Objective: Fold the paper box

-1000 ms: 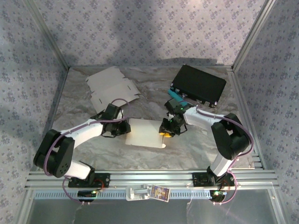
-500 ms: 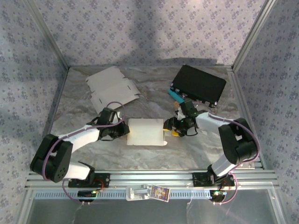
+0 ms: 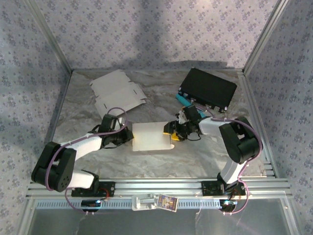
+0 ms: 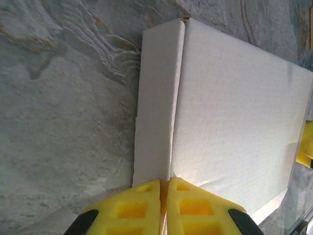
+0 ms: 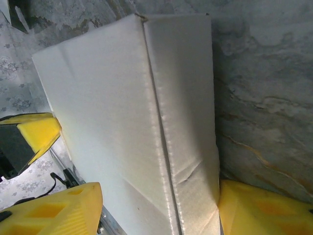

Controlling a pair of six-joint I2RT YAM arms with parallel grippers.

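Note:
The white paper box [image 3: 151, 136] lies closed and flat on the grey marbled table [image 3: 195, 156], between the two arms. In the left wrist view the box [image 4: 234, 112] shows a narrow side wall and a wide top panel meeting at a seam. My left gripper [image 3: 128, 137] [image 4: 164, 188] is shut on the box's left edge, its yellow fingertips pinched at that seam. My right gripper [image 3: 172, 132] [image 5: 168, 210] stands open across the box's right end [image 5: 132, 122]. One finger [image 5: 266, 210] touches the side wall. The other finger [image 5: 68, 208] stands off the top panel.
A flat unfolded cardboard blank [image 3: 117, 92] lies at the back left. A black case [image 3: 208, 88] sits at the back right with a teal object [image 3: 182, 99] at its near corner. Metal frame posts and patterned walls bound the table; a rail [image 3: 156, 187] runs along the near edge.
My right gripper opened and swung left to straddle the box's right end. My left gripper closed down on the left edge. The box shifted slightly.

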